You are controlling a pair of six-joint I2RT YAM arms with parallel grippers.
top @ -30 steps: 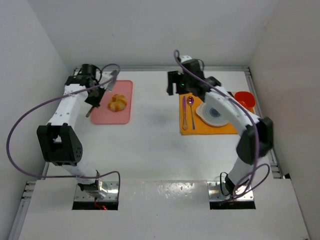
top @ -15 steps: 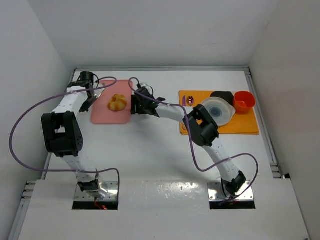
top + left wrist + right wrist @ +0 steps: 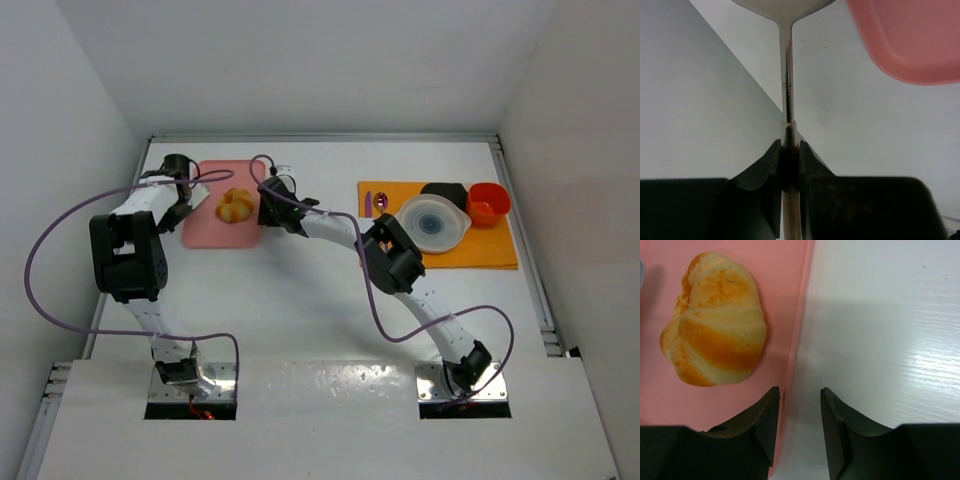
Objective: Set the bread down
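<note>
The bread [image 3: 715,320] lies on the pink board [image 3: 660,405]. The right hand [image 3: 800,392], parted and empty, straddles the board's edge beside it; close it there, to steady or push the bread. The left hand [image 3: 790,150] clamps a utensil [image 3: 786,75].

White table [image 3: 300,320] from above, with 2 white-and-black robot arms. Far left, a pink board [image 3: 215,232] carries the bread [image 3: 235,205], a golden scored bun. The left gripper [image 3: 183,195] sits at the board's left edge, a metal utensil [image 3: 203,181] jutting from it. The right gripper [image 3: 268,205] is at the board's right edge, just beside the bun. Far right, an orange mat [image 3: 490,255] holds a white bowl [image 3: 432,222], a red cup [image 3: 488,202] and a purple spoon [image 3: 380,202].
</note>
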